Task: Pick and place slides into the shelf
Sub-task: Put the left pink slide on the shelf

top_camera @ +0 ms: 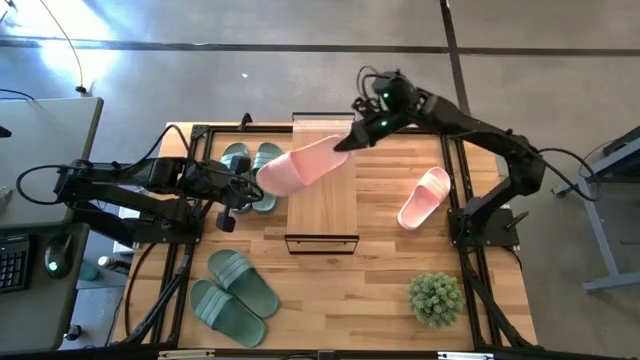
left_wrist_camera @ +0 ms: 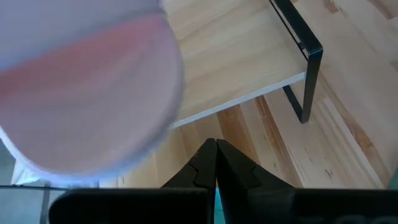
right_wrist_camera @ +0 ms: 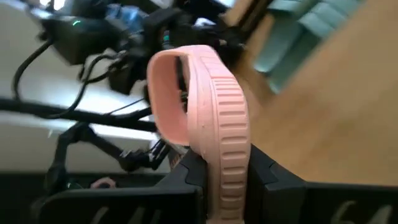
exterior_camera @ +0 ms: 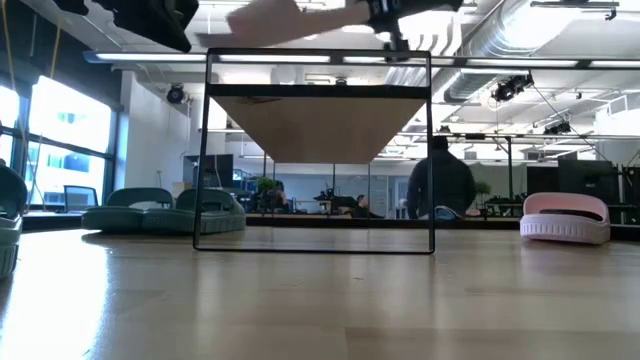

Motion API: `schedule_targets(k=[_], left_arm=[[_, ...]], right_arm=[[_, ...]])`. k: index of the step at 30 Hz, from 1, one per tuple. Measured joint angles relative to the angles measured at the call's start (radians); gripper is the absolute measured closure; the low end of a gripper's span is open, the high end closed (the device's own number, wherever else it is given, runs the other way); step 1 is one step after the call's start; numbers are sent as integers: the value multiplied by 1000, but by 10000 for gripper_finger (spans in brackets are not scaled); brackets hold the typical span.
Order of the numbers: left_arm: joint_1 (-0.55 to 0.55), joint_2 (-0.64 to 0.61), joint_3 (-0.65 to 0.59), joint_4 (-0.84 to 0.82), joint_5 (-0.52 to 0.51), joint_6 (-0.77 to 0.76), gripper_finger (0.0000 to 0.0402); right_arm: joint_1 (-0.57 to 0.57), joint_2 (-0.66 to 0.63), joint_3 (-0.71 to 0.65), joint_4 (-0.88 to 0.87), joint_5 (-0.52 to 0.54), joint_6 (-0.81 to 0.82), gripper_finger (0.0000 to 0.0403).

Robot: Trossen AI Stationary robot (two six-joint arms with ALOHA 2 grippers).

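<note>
A pale pink slide (top_camera: 298, 166) hangs in the air over the far left part of the shelf (top_camera: 322, 205), carried by my right gripper (top_camera: 355, 135), which is shut on it. In the low view this slide (exterior_camera: 285, 15) is above the shelf's black frame (exterior_camera: 320, 150). A second pink slide (top_camera: 425, 197) lies sole-down on the table right of the shelf. Two sage-green slides (top_camera: 250, 165) lie left of the shelf and two more (top_camera: 235, 292) at the near left. My left gripper (top_camera: 243, 190) is shut, raised beside the far green pair and touching nothing. My right gripper (right_wrist_camera: 227, 180) pinches the pink slide's heel end between its two fingers. It comes from the table's far right side. The slide is lifted clear and stretches from the fingers toward the table's left, over the shelf top.
A small green potted plant (top_camera: 435, 298) stands at the near right of the table. The shelf's plank top (left_wrist_camera: 249, 62) is bare wood. A person (exterior_camera: 442, 185) stands in the room beyond the table. Black rails run along the table's left and right edges.
</note>
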Motion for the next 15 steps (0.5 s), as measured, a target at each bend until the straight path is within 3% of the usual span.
schedule_targets(k=[3, 8, 15], left_arm=[[0, 0, 0, 1, -4, -3, 401], [0, -1, 0, 4, -6, -7, 401], [0, 1, 0, 7, 2, -25, 401]], right_arm=[[11, -2, 1, 130, 5, 25, 377], [-15, 18, 1, 146, 32, 16, 377], [-185, 114, 0, 425, 8, 146, 378]])
